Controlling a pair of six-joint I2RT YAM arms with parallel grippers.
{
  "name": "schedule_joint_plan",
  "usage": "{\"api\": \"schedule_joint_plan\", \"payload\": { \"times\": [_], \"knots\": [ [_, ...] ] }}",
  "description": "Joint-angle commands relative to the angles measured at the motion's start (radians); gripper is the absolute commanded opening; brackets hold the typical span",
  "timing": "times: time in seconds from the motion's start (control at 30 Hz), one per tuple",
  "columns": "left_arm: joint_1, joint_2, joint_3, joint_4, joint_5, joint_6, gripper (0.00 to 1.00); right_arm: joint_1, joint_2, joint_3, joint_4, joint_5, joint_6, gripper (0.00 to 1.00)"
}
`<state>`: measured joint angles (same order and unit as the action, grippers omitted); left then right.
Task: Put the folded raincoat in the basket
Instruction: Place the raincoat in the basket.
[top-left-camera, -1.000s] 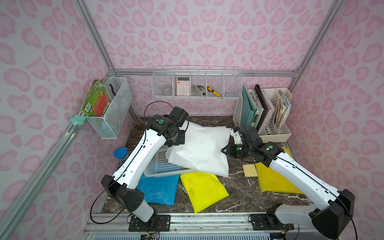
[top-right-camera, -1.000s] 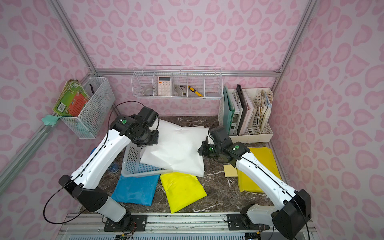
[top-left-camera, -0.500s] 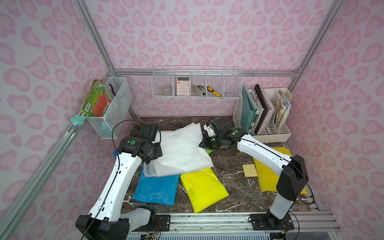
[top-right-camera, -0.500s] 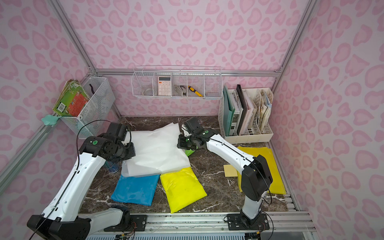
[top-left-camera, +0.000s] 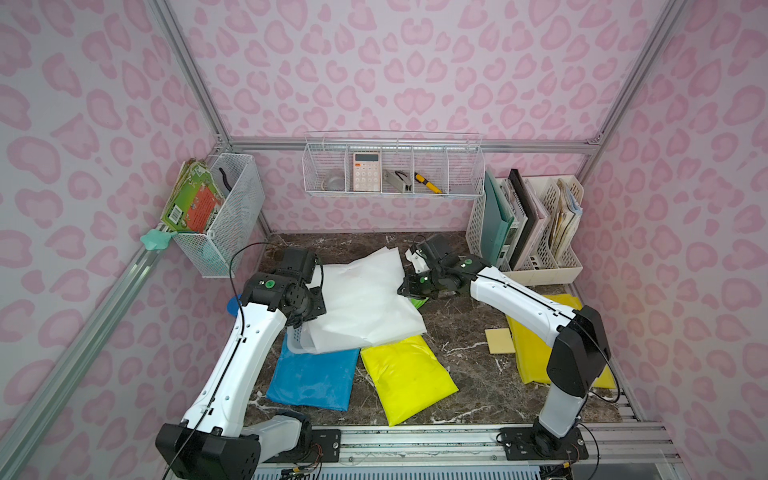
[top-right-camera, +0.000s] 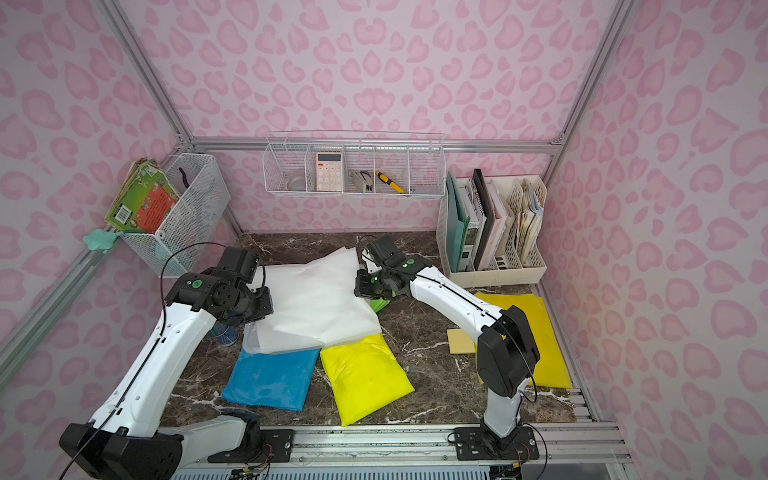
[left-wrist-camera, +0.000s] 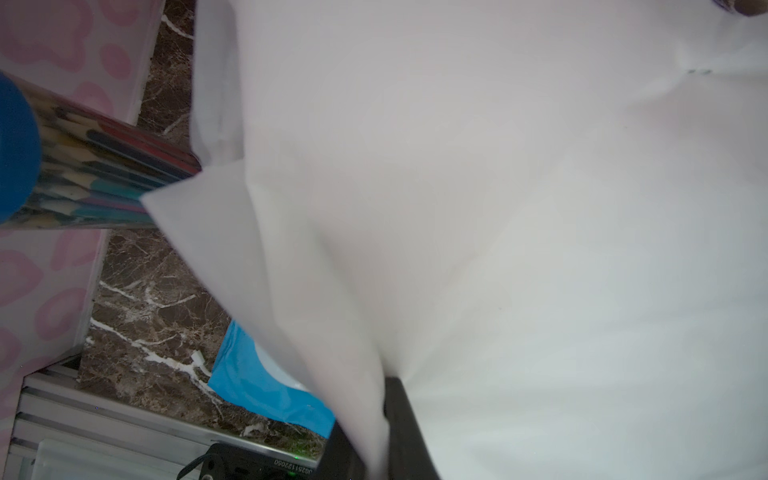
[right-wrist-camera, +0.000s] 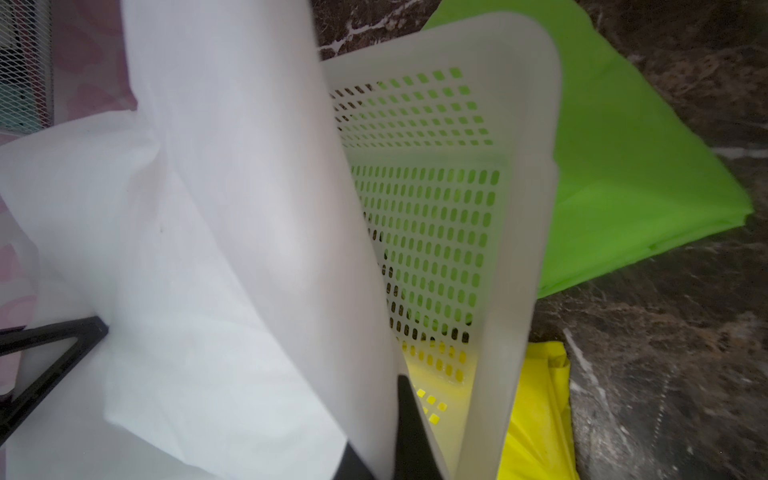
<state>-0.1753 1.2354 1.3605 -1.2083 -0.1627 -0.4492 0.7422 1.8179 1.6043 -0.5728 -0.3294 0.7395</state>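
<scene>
Nearest the front rail (top-left-camera: 415, 432), reaching past a blue packet (top-left-camera: 313, 374) and a yellow packet (top-left-camera: 405, 374) on the marbled counter (top-left-camera: 457, 332). Farther in, gripping the white raincoat (top-left-camera: 361, 303) at opposite ends with the left claw (left-wrist-camera: 374, 436) and the right claw (right-wrist-camera: 382, 440), both clenched on cloth, stretching its long axis between them. Draping it over the basket (right-wrist-camera: 536, 166) directly beneath, likely needing only lowering. Beyond, facing wire baskets (top-left-camera: 461, 174) and pink spotted walls (top-left-camera: 415, 62).
</scene>
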Motion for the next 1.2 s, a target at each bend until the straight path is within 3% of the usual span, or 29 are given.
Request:
{"api": "schedule_joint_plan", "payload": {
  "times": [0.0,0.23,0.43,0.73,0.97,1.1,1.17],
  "knots": [
    [0.016,0.015,0.001,0.002,-0.051,-0.003,0.0,0.0,0.03,0.041,0.001,-0.014,-0.001,0.0],
    [0.068,0.094,0.006,0.032,-0.083,-0.013,0.0,0.015,0.164,0.126,0.002,-0.066,0.008,0.0],
    [0.071,0.136,-0.044,0.096,0.05,-0.001,0.0,0.004,0.148,0.071,-0.049,0.041,-0.044,0.0],
    [0.05,0.215,-0.104,0.134,0.321,-0.029,0.0,-0.128,-0.041,-0.209,-0.059,0.068,-0.129,0.0],
    [-0.098,0.206,-0.123,0.226,0.436,-0.068,0.0,-0.295,-0.223,-0.383,-0.074,0.035,-0.213,0.0],
    [-0.145,0.242,-0.061,0.222,0.363,-0.074,0.0,-0.264,-0.244,-0.373,-0.027,-0.081,-0.199,0.0],
    [-0.141,0.275,-0.014,0.206,0.296,-0.068,0.0,-0.224,-0.228,-0.34,-0.017,-0.079,-0.182,0.0]
  ]
}}
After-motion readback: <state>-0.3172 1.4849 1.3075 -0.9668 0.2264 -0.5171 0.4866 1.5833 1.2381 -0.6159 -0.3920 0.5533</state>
